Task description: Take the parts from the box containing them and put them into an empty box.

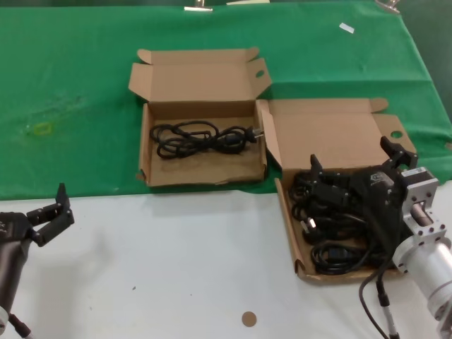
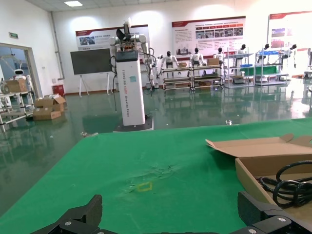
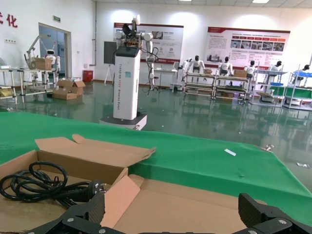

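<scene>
The box containing the parts (image 1: 287,220) lies at the right with its lid open, and several coiled black cables (image 1: 332,244) fill it. My right gripper (image 1: 355,161) hovers just above those cables, open, with nothing between its fingers. In the right wrist view the gripper (image 3: 175,210) frames that box's bare lid (image 3: 195,202), with the other box at the left. The other box (image 1: 205,175), left of centre, holds one cable bundle (image 1: 201,138), which is also visible in the wrist views (image 3: 39,183) (image 2: 292,183). My left gripper (image 1: 53,215) rests open at the near left, over the white table, well away from both boxes.
Green cloth (image 1: 78,85) covers the far half of the table and the near half is white (image 1: 176,254). A small brown disc (image 1: 248,318) lies near the front edge. A yellow mark (image 1: 42,128) sits on the cloth at the left, and a white tag (image 1: 346,27) at the back right.
</scene>
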Tool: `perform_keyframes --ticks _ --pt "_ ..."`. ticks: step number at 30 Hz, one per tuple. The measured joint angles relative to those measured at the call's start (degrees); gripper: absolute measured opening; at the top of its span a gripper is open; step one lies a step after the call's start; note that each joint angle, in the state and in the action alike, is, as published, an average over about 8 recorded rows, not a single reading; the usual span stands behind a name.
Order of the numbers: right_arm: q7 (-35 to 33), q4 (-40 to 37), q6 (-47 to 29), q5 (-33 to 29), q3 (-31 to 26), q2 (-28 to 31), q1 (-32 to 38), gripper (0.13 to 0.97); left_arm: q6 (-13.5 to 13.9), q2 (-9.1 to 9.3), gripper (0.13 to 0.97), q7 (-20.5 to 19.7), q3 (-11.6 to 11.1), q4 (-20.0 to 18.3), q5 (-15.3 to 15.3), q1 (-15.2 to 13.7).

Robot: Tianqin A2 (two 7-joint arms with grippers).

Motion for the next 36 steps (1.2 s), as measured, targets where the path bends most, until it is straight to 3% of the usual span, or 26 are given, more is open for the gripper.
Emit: perform_keyframes --ticks 36 --pt "0.00 0.00 0.00 0.00 0.00 0.00 0.00 0.966 0.00 0.00 0.966 0.00 0.00 0.00 0.00 0.00"
